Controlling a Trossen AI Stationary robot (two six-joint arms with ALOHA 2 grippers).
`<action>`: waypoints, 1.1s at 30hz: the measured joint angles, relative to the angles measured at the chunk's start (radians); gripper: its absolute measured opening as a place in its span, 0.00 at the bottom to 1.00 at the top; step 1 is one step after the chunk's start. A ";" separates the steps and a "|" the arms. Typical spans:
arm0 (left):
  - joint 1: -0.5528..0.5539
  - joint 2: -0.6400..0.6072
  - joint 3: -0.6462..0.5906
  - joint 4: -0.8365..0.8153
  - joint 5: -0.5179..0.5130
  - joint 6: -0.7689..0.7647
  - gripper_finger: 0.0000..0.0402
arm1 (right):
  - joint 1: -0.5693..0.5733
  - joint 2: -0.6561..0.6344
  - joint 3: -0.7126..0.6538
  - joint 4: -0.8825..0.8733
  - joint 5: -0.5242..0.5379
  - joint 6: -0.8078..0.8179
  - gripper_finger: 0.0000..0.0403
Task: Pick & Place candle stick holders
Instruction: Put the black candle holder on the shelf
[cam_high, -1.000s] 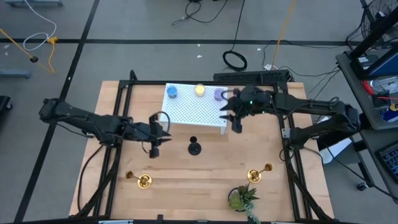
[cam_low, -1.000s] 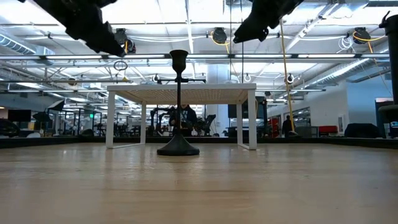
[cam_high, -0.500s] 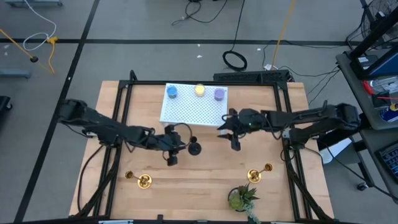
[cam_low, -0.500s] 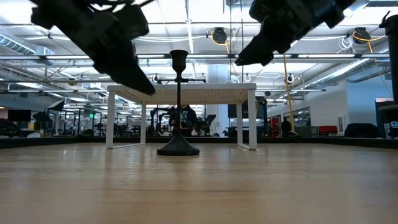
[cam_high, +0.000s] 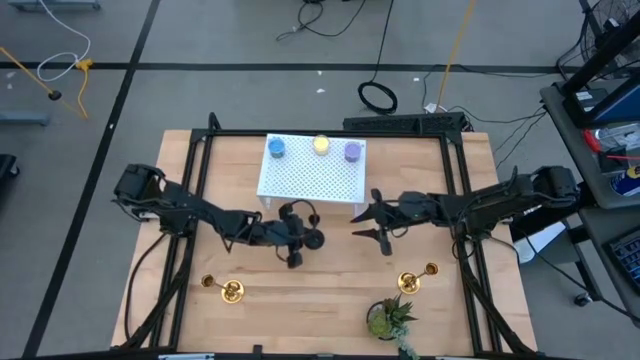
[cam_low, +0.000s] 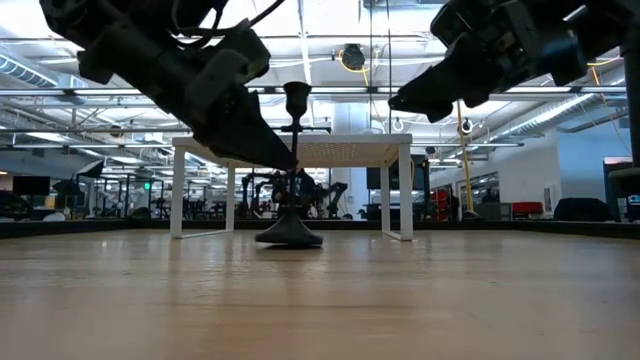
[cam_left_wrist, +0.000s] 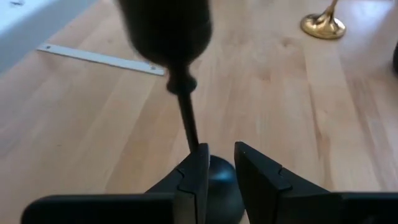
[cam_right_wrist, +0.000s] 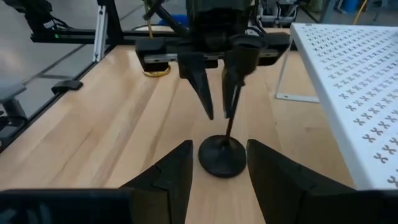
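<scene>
The black candle stick holder (cam_high: 314, 238) stands mid-table, leaning a little, its base (cam_right_wrist: 221, 157) on the wood. My left gripper (cam_left_wrist: 217, 152) has come at it from the table's left, open and slanting down, one fingertip by the stem. My right gripper (cam_right_wrist: 219, 149) hangs open to the holder's right, pointing at it and touching nothing. Two gold holders (cam_high: 231, 291) (cam_high: 408, 282) sit near the front edge. My left gripper touches the black holder's stem about halfway up with the tip of one finger (cam_left_wrist: 200, 155); the stem is not between the two fingers. The fingers slant down from the table's left. The holder leans toward the table's right, base on the table.
A white perforated stand (cam_high: 312, 175) at the back carries blue, yellow and purple candles. A small green potted plant (cam_high: 385, 318) sits at the front edge, right of centre. Bare wood lies in front of the black holder.
Both grippers have come down. The left has travelled toward the table's right to the black holder; the right has swung from the white stand toward the near edge and the holder. The holder's top has tipped slightly toward the table's right.
</scene>
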 joint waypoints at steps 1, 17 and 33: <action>0.004 0.000 0.000 0.005 -0.002 -0.003 0.21 | 0.002 0.000 -0.006 0.012 0.000 0.000 0.36; 0.016 -0.001 0.000 -0.063 0.045 -0.127 0.21 | 0.003 0.000 -0.009 0.016 0.000 0.000 0.36; 0.047 -0.001 0.000 0.035 -0.045 -0.043 0.21 | 0.002 0.000 -0.009 0.031 0.000 0.000 0.36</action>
